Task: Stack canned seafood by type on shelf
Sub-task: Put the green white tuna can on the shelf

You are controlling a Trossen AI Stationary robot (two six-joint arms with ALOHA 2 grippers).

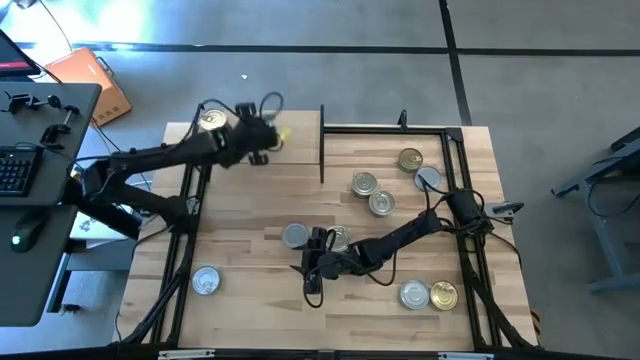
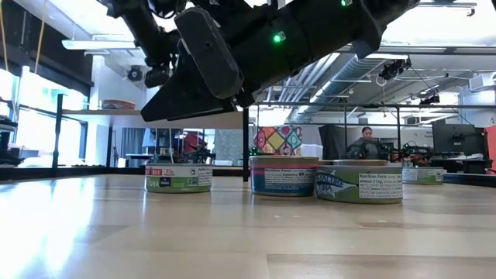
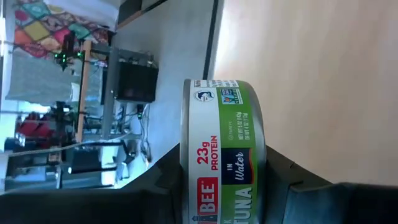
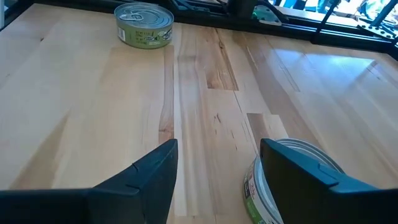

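My left gripper (image 1: 270,135) reaches over the shelf (image 1: 300,150), the light-wood board whose edge shows in the low view (image 2: 93,113). It is shut on a tuna tin (image 3: 224,155) with a white and green label. A gold-topped tin (image 1: 211,121) stands on the shelf's left end. My right gripper (image 4: 217,180) is open and low over the table's near middle (image 1: 312,278). A silver-topped tin (image 4: 292,180) stands beside and partly behind one of its fingers, and the gap between the fingers holds nothing. Another tin (image 4: 144,23) stands farther off. My left gripper pinches the tuna tin across its two flat ends, one finger (image 3: 155,193) on the rimmed end (image 3: 186,155) and the other (image 3: 311,193) on the opposite end. The labelled side wall faces the camera. The tin is lifted clear above the wood.
Several tins stand on the table: a group at the far right (image 1: 381,203), two at the near right (image 1: 414,294), one at the near left (image 1: 205,281), and two at the middle (image 1: 296,236) (image 1: 338,237). A black frame (image 1: 460,150) rims the table.
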